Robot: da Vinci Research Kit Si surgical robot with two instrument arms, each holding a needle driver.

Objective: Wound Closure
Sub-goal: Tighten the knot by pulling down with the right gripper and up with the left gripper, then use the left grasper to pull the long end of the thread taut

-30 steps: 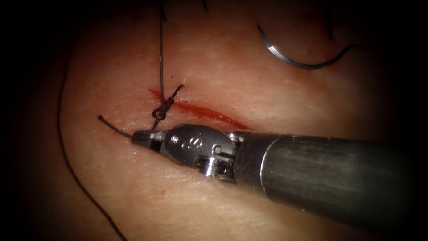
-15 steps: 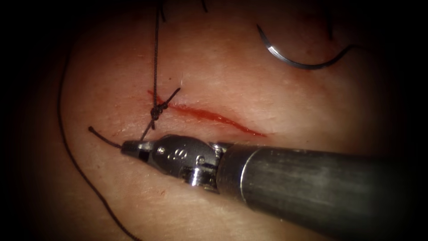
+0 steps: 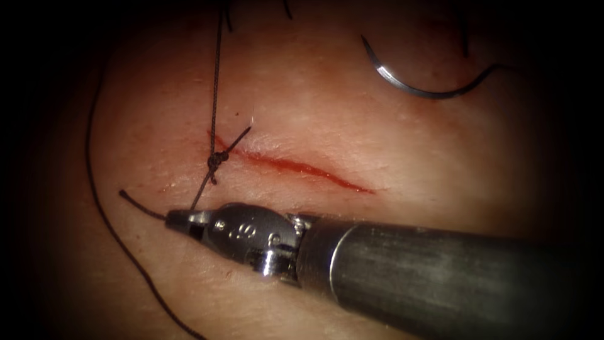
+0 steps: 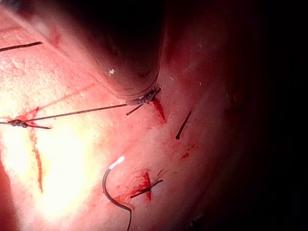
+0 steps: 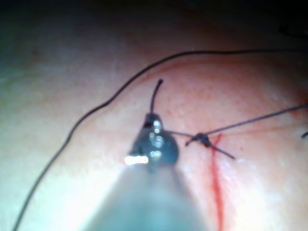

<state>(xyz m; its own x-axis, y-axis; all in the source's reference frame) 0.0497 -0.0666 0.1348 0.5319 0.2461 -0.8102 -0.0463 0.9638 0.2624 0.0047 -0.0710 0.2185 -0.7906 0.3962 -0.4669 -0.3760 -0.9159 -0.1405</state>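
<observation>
A surgical practice bench, this: a slab of pale tissue (image 3: 352,126) lit from close up, darkness all round it. A red cut (image 3: 296,167) runs across it, a curved needle (image 3: 402,82) lying on the far side.

Endoscope view: light lands on the middle of the tissue (image 3: 314,119) and fades to black at every edge. The thread (image 3: 214,94) stands out dark on the lit surface. Bright glints on the metal of the right hand (image 3: 178,220) and along the needle (image 3: 409,88). Left wrist view: harsh light, with one patch of tissue washed almost white, white glare on the needle tip, and deep shadow beyond. Right wrist view: pale, with one hot highlight on the hand's metal.
</observation>
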